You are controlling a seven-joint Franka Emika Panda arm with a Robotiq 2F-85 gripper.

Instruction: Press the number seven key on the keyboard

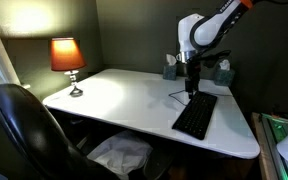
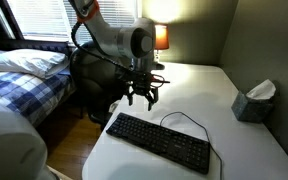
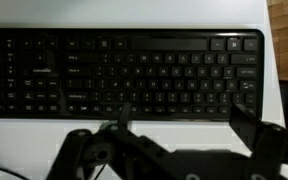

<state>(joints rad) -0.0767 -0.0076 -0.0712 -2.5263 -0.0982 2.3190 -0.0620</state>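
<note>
The black keyboard (image 1: 196, 115) lies on the white table (image 1: 124, 95) near one end, and shows in both exterior views (image 2: 159, 142). Its thin black cable (image 2: 187, 117) loops behind it. My gripper (image 2: 139, 98) hovers above the keyboard, near its long back edge. In the wrist view the keyboard (image 3: 124, 70) fills the upper part of the frame. The gripper (image 3: 184, 122) is open and empty, with the keyboard's back edge below and between its fingers. Individual key labels are too blurred to read.
A lit orange lamp (image 1: 67, 55) stands at the table's far corner. A grey tissue box (image 2: 254, 100) sits by the wall. A black office chair (image 1: 24, 125) stands at the table's side. A bed (image 2: 24, 80) lies beyond the chair.
</note>
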